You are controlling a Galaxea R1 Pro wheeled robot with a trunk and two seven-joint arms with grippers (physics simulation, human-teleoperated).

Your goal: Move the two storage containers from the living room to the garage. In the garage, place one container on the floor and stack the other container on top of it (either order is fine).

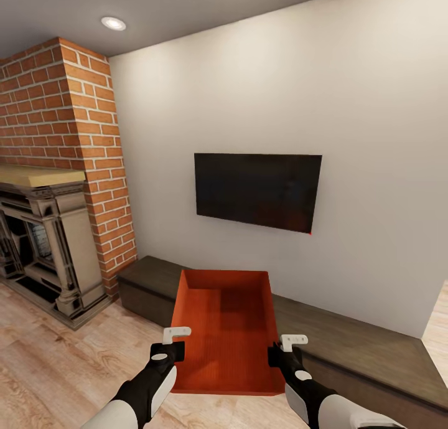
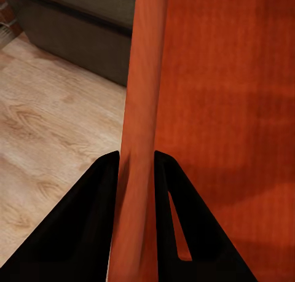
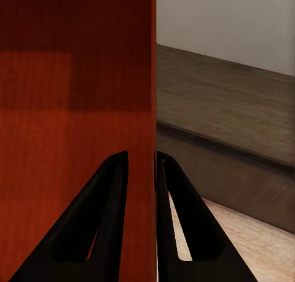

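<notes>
Head cam high, facing TV wall, wrist cams close, all share orange bin (image 1: 227,329), probably same.

Light wood plank floor (image 1: 56,354) under low dark bench (image 1: 367,345)

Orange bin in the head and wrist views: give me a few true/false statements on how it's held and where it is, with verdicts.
1. Both pincers clamp the orange bin, one on each side wall. True: left pincer and right pincer each straddle a wall.
2. The bin rests on the wood floor. False: it is held up in front of the low dark bench.
3. The bin is empty. True.
4. The TV stands on the bench. False: it is mounted on the wall above it.
5. The brick fireplace is to the robot's right. False: it is to the left.
</notes>
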